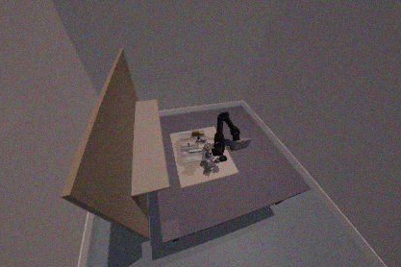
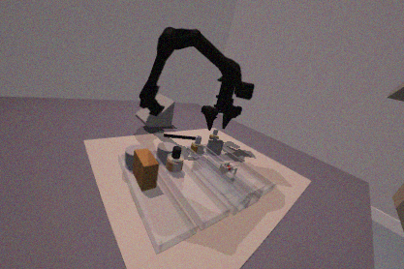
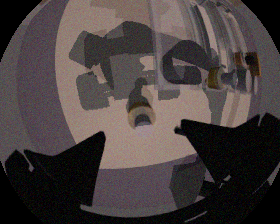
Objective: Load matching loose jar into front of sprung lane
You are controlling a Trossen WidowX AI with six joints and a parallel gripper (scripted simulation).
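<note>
My gripper (image 2: pixel 217 129) (image 3: pixel 143 129) is open and empty, pointing down just above a loose jar. This jar (image 2: pixel 214 136) (image 3: pixel 141 114) has a pale body, an amber band and a grey cap, and stands upright outside the clear lanes; in the wrist view it shows between and just beyond the fingertips. A similar grey-capped jar (image 2: pixel 198 146) (image 3: pixel 214 78) stands at the robot-side end of a clear lane. A dark-capped jar (image 2: pixel 175 163) stands by the lane beside it. A small white piece with a red mark (image 2: pixel 229 167) sits farther along the lanes; whether it is the pusher I cannot tell.
An orange block (image 2: pixel 145 169) (image 1: pixel 195 133) stands at the outer lane. Grey rounded parts stand behind it and behind the dark-capped jar. A thin black bar (image 2: pixel 179 136) lies near the lanes. The pale mat (image 2: pixel 108 194) (image 1: pixel 190 180) lies under everything. A large tan panel (image 1: pixel 104 144) rises beyond the table edge.
</note>
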